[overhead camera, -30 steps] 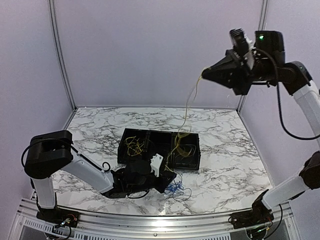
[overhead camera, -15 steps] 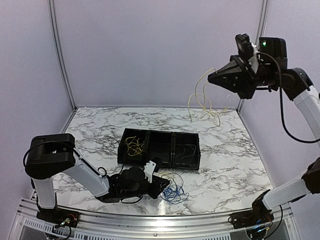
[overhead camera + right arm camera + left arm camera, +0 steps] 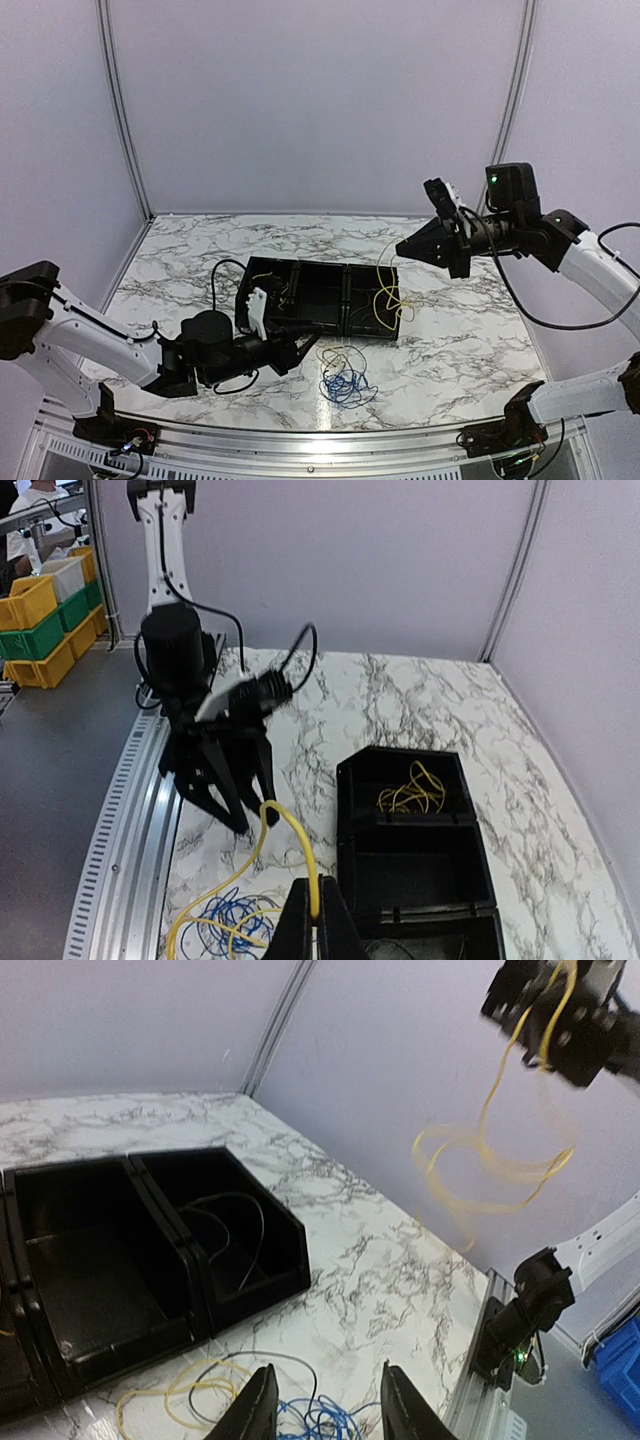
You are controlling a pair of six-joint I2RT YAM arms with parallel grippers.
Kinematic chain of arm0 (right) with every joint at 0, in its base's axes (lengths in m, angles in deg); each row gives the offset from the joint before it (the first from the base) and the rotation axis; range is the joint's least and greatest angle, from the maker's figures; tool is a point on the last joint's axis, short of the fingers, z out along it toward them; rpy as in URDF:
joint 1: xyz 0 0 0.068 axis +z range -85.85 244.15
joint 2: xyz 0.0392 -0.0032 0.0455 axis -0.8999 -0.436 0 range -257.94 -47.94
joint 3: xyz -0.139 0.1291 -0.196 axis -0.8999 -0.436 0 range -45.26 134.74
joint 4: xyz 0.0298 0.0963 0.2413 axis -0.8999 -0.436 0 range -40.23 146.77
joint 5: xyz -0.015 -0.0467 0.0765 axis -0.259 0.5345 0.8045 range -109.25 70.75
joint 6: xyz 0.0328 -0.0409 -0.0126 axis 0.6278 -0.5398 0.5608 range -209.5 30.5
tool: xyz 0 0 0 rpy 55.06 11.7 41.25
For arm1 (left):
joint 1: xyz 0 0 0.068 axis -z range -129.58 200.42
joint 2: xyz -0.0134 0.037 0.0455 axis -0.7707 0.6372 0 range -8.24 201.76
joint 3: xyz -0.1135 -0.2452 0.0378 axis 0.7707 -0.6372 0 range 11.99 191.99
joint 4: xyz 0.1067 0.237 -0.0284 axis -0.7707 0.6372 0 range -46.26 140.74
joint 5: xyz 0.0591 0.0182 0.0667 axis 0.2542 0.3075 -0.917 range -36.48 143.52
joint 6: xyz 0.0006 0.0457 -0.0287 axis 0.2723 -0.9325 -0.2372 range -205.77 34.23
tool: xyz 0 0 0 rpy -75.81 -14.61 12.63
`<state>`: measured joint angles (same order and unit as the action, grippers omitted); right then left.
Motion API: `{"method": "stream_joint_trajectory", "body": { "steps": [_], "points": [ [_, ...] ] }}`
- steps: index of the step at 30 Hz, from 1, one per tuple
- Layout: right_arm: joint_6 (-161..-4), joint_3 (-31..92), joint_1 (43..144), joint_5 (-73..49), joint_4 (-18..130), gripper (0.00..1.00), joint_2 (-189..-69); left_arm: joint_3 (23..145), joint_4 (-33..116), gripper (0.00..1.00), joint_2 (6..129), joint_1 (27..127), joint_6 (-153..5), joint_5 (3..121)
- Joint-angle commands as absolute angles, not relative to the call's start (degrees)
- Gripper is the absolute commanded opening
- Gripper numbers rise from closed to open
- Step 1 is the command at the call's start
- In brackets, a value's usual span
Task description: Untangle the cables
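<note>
A small tangle of thin blue and yellow cables [image 3: 343, 375] lies on the marble table in front of the black tray [image 3: 310, 322]. My right gripper [image 3: 403, 247] is shut on one yellow cable [image 3: 385, 295], which hangs in loops over the tray's right end. In the right wrist view that cable [image 3: 290, 830] arches up from the shut fingers [image 3: 315, 915]. My left gripper [image 3: 298, 350] is open and empty, raised, just left of the tangle. In the left wrist view the blue wires [image 3: 320, 1422] lie between its fingers [image 3: 258, 1410].
The tray has three compartments; the left one holds yellow cables [image 3: 268, 290], also in the right wrist view [image 3: 410, 790]. A thin grey wire [image 3: 235, 1230] lies in the right compartment. The aluminium rail [image 3: 300, 440] runs along the near table edge.
My right gripper has come down from high up to well above the tray's right end, carrying the yellow cable. My left arm has drawn back to the left, away from the tangle.
</note>
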<state>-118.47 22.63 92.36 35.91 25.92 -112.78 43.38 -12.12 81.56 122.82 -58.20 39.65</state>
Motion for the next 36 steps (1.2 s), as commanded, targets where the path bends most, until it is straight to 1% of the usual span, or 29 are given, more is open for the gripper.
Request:
{"method": "stream_joint_trajectory", "body": {
  "steps": [1,4,6,8,13,18,20,23,24,27,30,33,36],
  "points": [
    [-118.64,17.09,92.16,30.78,32.51,0.00,-111.21,43.36,-13.83,0.39,75.17,123.02,-62.75,36.22],
    [-118.41,14.81,92.48,29.60,33.87,0.00,-111.21,46.51,-13.53,0.45,74.28,123.09,-65.02,38.00],
    [-118.70,14.27,92.98,28.96,34.01,0.00,-111.52,49.30,-13.16,0.52,75.27,123.02,-65.12,38.90],
    [-118.72,14.07,93.42,28.72,34.17,0.00,-111.73,52.62,-12.27,0.56,77.18,123.01,-64.87,38.78],
    [-118.68,14.15,94.00,28.49,33.93,0.00,-111.93,62.18,-8.68,0.57,84.62,123.01,-64.01,41.08],
    [-118.93,13.42,94.38,28.30,33.70,0.00,-111.47,68.46,-7.60,0.56,91.14,122.48,-62.65,43.27],
    [-119.03,13.28,94.34,28.30,33.65,0.00,-111.28,69.82,-7.33,0.52,92.94,121.67,-61.49,43.74],
    [-119.16,12.89,94.40,28.15,33.66,0.00,-110.98,70.89,-7.39,0.42,94.37,120.57,-61.28,45.97],
    [-119.32,12.65,94.46,28.02,33.74,0.00,-110.91,70.95,-7.41,0.38,94.55,120.29,-61.70,47.08],
    [-119.62,11.18,94.47,26.46,34.32,0.00,-110.74,69.88,-7.57,0.18,93.75,119.65,-63.79,49.13],
    [-120.93,9.91,94.55,24.60,33.82,0.00,-111.69,66.83,-7.86,0.05,91.09,119.37,-65.55,46.91],
    [-121.55,8.19,94.45,24.43,34.43,0.00,-112.08,62.75,-7.81,0.00,87.21,119.03,-67.14,43.79],
    [-120.61,6.67,94.42,20.45,37.00,0.00,-111.18,59.26,-7.04,0.00,83.10,118.81,-67.85,41.53]
  ]
}}
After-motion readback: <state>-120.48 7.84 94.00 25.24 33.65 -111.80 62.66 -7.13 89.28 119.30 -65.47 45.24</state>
